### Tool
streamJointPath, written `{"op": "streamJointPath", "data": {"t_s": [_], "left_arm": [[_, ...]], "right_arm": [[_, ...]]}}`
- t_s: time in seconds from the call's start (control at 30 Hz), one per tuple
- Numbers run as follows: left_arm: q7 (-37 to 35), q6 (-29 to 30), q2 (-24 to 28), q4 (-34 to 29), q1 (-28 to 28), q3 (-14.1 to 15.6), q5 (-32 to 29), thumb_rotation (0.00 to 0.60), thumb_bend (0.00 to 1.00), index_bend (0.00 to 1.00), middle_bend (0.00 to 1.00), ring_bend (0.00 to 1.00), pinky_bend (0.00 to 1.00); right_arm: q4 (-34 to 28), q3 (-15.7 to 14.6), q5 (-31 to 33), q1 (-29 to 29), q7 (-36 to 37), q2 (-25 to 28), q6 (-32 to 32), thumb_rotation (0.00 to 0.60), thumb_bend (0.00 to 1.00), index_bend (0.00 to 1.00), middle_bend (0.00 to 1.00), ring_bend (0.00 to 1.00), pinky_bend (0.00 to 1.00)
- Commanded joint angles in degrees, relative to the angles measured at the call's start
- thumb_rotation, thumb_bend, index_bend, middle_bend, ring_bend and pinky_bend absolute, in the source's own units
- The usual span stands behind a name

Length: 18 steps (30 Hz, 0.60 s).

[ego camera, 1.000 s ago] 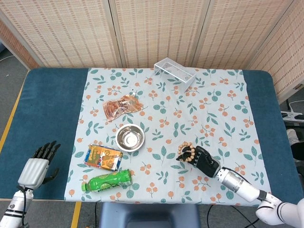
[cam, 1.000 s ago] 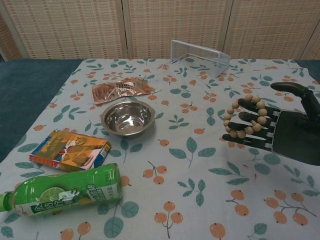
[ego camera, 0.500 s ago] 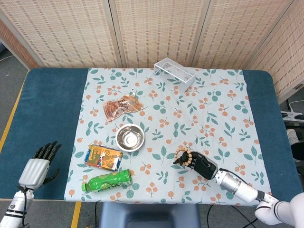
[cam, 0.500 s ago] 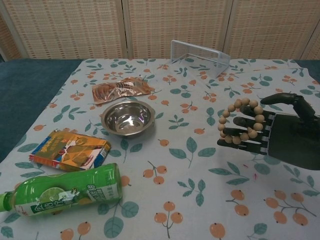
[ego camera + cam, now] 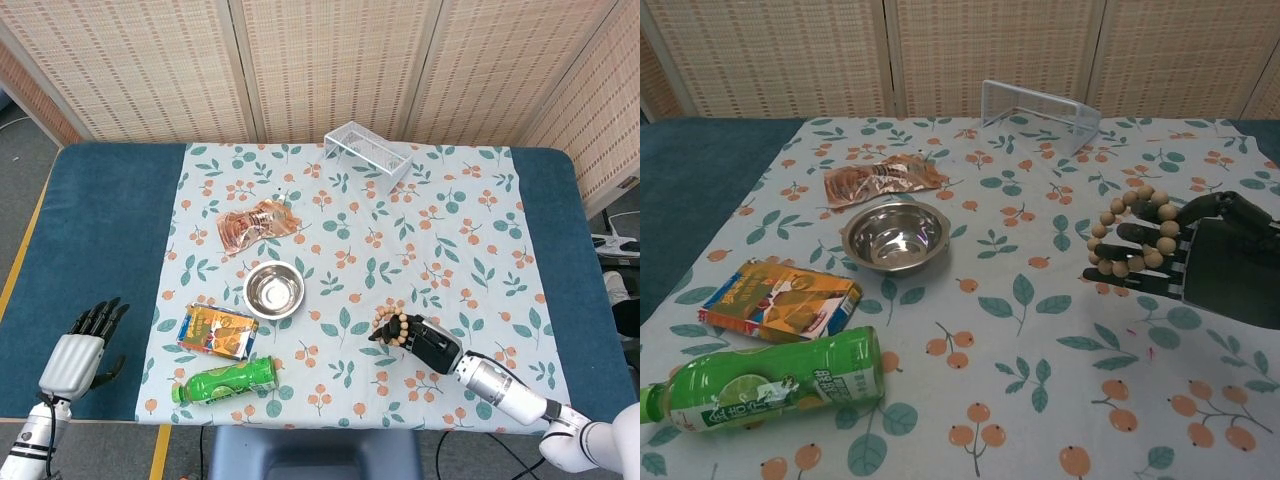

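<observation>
The right hand (image 5: 420,335) is seen at the near right of the scene, held out on a silver forearm that comes in from the near right corner. In the chest view the black hand (image 5: 1200,262) is turned with its fingers (image 5: 1118,258) stretched out toward the left, one above another, and the thumb is bent across toward them from above. A ring of beads is carried around those fingers.

The left hand (image 5: 82,348) is found at the near left, well apart from the right. Its grey back is turned up, its black fingers (image 5: 98,316) are spread and pointed away, and nothing is held.
</observation>
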Motion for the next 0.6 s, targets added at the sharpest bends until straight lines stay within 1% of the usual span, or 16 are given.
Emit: {"op": "streamJointPath", "data": {"t_s": [0.03,0.07,0.1,0.13,0.17,0.2,0.27,0.3,0.37,0.4,0.47,0.6], "left_arm": [[0.11,-0.08,-0.03,-0.03,-0.01,0.02,-0.06,0.600,0.42,0.00,0.00,0.00,0.13],[0.18,-0.13,-0.04,-0.04,-0.02,0.02,-0.09,0.600,0.42,0.00,0.00,0.00,0.13],[0.27,-0.17,-0.06,-0.04,-0.03,0.03,-0.10,0.600,0.42,0.00,0.00,0.00,0.13],[0.30,-0.18,-0.09,-0.03,-0.04,0.03,-0.09,0.600,0.42,0.00,0.00,0.00,0.13],[0.30,-0.19,-0.11,-0.02,-0.05,0.03,-0.10,0.600,0.42,0.00,0.00,0.00,0.13],[0.30,-0.21,-0.12,0.00,-0.05,0.01,-0.12,0.600,0.42,0.00,0.00,0.00,0.13],[0.28,-0.23,-0.12,0.03,-0.04,0.00,-0.20,0.600,0.42,0.00,0.00,0.00,0.13],[0.29,-0.18,-0.11,0.03,-0.02,-0.03,-0.21,0.600,0.42,0.00,0.00,0.00,0.13],[0.20,-0.14,-0.10,0.04,-0.03,-0.06,-0.21,0.600,0.42,0.00,0.00,0.00,0.13],[0.20,-0.16,-0.10,0.06,-0.03,-0.07,-0.24,0.600,0.42,0.00,0.00,0.00,0.13],[0.20,-0.23,-0.12,0.08,-0.06,-0.09,-0.28,0.600,0.42,0.00,0.00,0.00,0.13],[0.03,-0.28,-0.05,0.00,-0.09,-0.04,-0.19,0.600,0.42,0.00,0.00,0.00,0.13]], "right_arm": [[-0.13,-0.35,0.23,0.20,-0.63,0.32,-0.35,0.495,1.00,0.54,0.52,0.29,0.24],[-0.15,-0.46,0.29,0.21,-1.18,0.36,-0.50,0.502,1.00,0.53,0.52,0.29,0.24],[-0.15,-0.39,0.48,0.22,-2.72,0.39,-0.73,0.482,1.00,0.52,0.52,0.29,0.24],[-0.27,-0.38,0.65,0.23,-3.99,0.38,-1.07,0.457,1.00,0.51,0.52,0.29,0.24],[-0.48,-0.41,0.83,0.19,-4.99,0.39,-1.36,0.404,1.00,0.50,0.52,0.29,0.24],[-0.70,-0.42,1.03,0.16,-5.70,0.42,-1.59,0.376,0.98,0.50,0.52,0.29,0.24],[-0.88,-0.62,1.30,0.12,-7.25,0.40,-2.21,0.312,0.82,0.48,0.52,0.29,0.24],[-1.02,-0.63,1.51,0.14,-8.16,0.39,-2.62,0.289,0.73,0.47,0.52,0.29,0.24],[-1.28,-0.71,1.63,0.29,-9.48,0.45,-3.19,0.252,0.59,0.45,0.52,0.29,0.24],[-1.45,-0.75,1.71,0.37,-10.11,0.47,-3.50,0.240,0.55,0.44,0.52,0.29,0.24],[-1.75,-0.83,1.80,0.59,-12.05,0.52,-4.26,0.215,0.42,0.42,0.52,0.29,0.24],[-2.79,-0.63,2.27,1.18,-14.43,0.94,-5.49,0.190,0.28,0.41,0.52,0.28,0.24]]}}
